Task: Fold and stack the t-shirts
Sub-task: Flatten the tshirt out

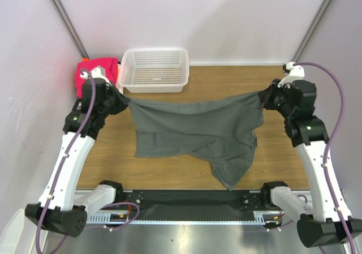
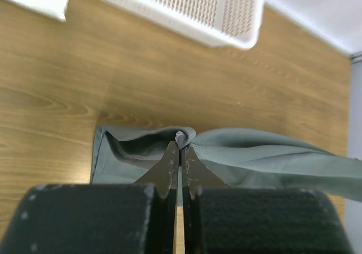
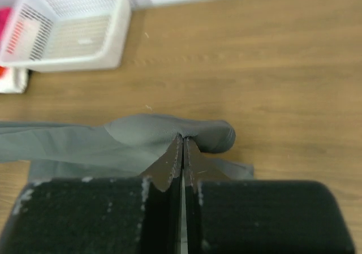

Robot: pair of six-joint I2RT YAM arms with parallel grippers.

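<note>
Above the table (image 1: 226,81), grey t-shirt (image 1: 192,129) stretched left-to-right, left and right jaws pinched shut on its ends

Left arm (image 1: 70,155) and right arm (image 1: 317,152) both reach forward, elbows out, wrists raised and turned inward. Left gripper (image 2: 181,145) jaws pinched tight on dark grey t-shirt (image 1: 192,129) edge. Right gripper (image 3: 181,142) same, opposite edge.

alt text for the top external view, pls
A plain dark grey cloth t-shirt is stretched between the left pincer and the right pincer, each shut on one end of its top edge, the rest draped on the wooden table. Behind it stands a white plastic mesh basket, with magenta-pink cloth to its left.
</note>
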